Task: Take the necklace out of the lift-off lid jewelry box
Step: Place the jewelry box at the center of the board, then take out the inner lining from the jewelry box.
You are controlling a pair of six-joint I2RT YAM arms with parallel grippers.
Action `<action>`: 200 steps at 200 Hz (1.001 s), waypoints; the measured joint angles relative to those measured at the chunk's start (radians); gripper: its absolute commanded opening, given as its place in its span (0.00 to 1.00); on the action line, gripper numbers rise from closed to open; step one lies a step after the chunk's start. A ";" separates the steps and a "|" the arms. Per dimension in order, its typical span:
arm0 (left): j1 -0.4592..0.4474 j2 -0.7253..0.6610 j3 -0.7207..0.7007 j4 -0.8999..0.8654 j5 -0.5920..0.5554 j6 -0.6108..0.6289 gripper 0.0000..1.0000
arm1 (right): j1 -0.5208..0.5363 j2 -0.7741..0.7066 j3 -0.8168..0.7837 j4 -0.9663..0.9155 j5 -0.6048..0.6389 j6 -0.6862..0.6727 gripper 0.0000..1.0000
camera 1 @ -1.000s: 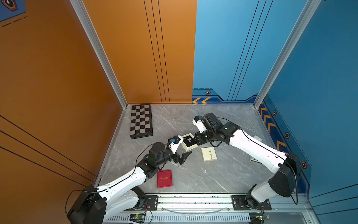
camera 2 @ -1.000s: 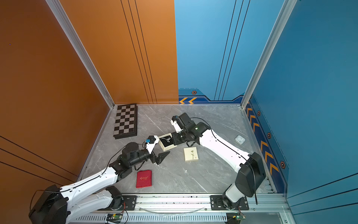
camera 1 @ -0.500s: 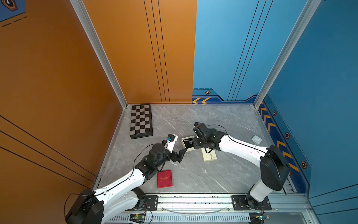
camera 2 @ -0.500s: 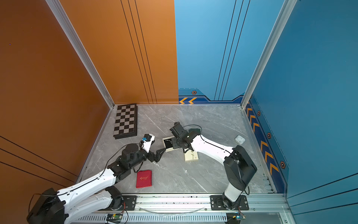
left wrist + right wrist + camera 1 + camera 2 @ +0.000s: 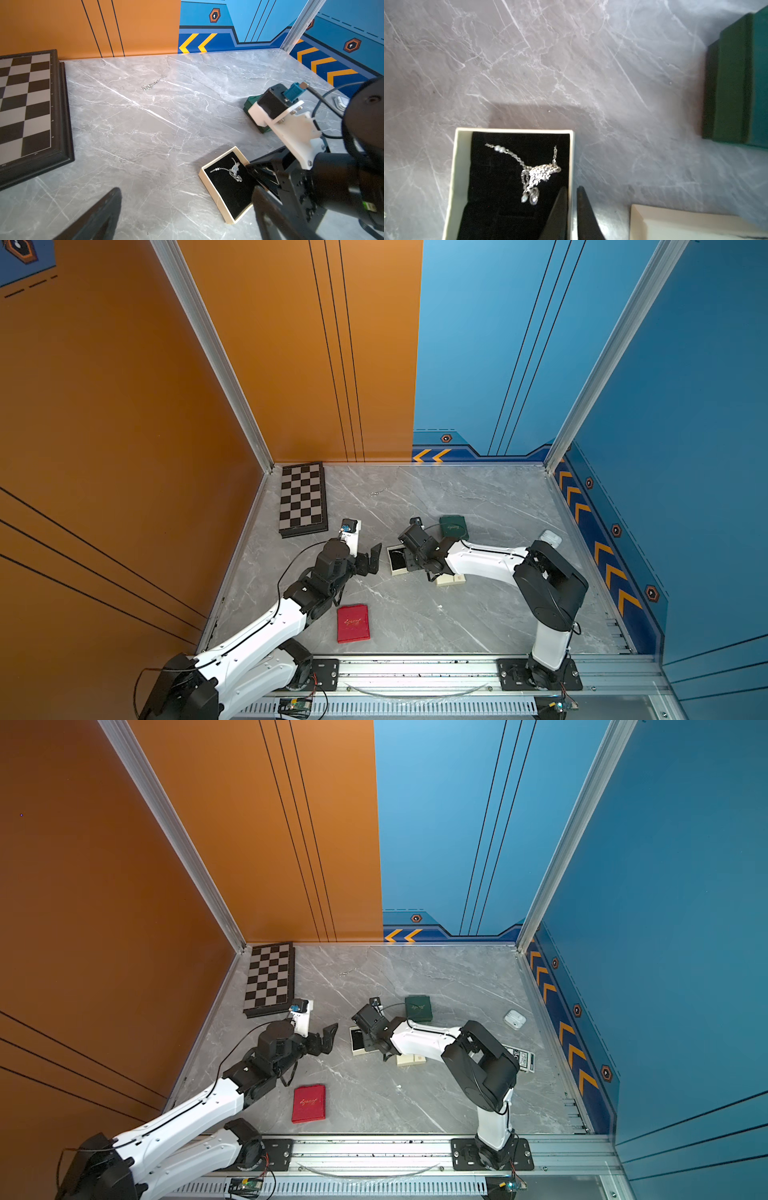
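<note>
- The right end effector (image 5: 572,192) has dropped to the jewelry box (image 5: 459,166); its barely parted tips straddle the cream card wall, perhaps not touching.
- The left end effector (image 5: 370,559) has backed off, spread wide.
- The necklace (image 5: 539,173), fine silver chain with a glittery pendant, lies on black velvet inside, ready for picking.

the open box (image 5: 215,197) is crowded on one side by the right gripper (image 5: 572,199), one finger inside its wall and one outside, with a green box (image 5: 454,526) and a lid (image 5: 451,580) close by, while bare table (image 5: 145,135) is left clear toward the chessboard (image 5: 27,104).
</note>
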 measured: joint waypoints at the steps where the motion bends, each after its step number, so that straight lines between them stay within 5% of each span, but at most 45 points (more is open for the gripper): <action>1: 0.000 0.001 0.000 -0.001 0.000 0.000 0.99 | 0.000 0.000 0.000 0.000 0.000 -0.002 0.23; 82: 0.027 0.006 0.008 -0.031 0.000 -0.003 0.99 | 0.000 -0.007 0.097 -0.077 -0.028 -0.093 0.39; 140: 0.044 0.006 0.025 -0.050 0.001 -0.013 0.98 | 0.000 0.063 0.291 -0.170 -0.100 -0.203 0.40; 200: 0.058 0.005 0.025 -0.069 0.008 -0.013 0.99 | -0.003 0.139 0.314 -0.247 -0.130 -0.245 0.42</action>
